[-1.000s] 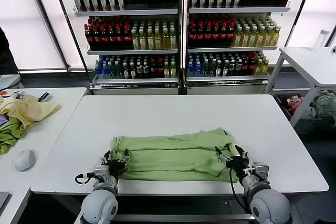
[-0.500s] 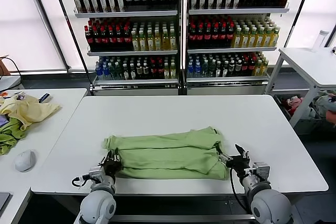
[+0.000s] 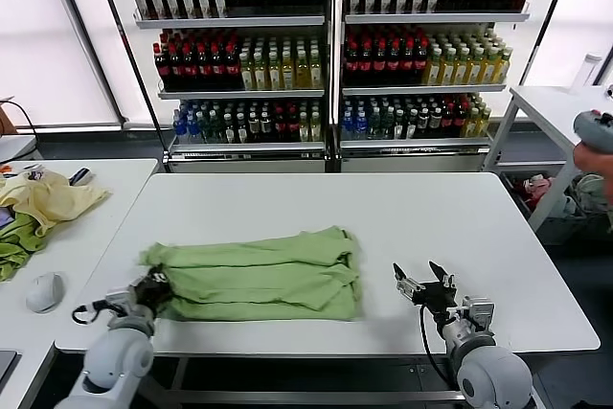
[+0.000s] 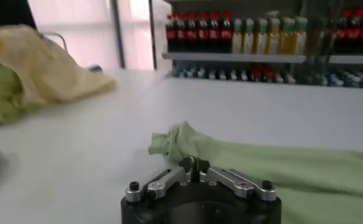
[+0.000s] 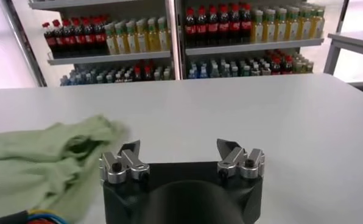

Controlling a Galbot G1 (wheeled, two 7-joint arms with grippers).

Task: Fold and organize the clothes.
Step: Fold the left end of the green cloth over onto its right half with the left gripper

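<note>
The light green shirt [image 3: 251, 275] lies folded into a long band on the white table [image 3: 316, 203], left of the middle near the front edge. My left gripper [image 3: 153, 286] is shut on the shirt's left end; in the left wrist view the closed jaws [image 4: 195, 164] pinch the green fabric [image 4: 279, 176]. My right gripper [image 3: 424, 284] is open and empty, a short way right of the shirt's right end. In the right wrist view its gripper [image 5: 180, 152] stands spread over bare table, with the shirt [image 5: 41, 158] off to one side.
A side table on the left holds a pale yellow cloth [image 3: 53, 200], a darker green cloth [image 3: 14, 246] and a white mouse [image 3: 45, 291]. Bottle shelves [image 3: 326, 45] stand behind. Another white table [image 3: 575, 112] and a person's hand [image 3: 594, 141] are at the right.
My left gripper has pulled the shirt leftward along the table's front. My right gripper stays in place, open.
</note>
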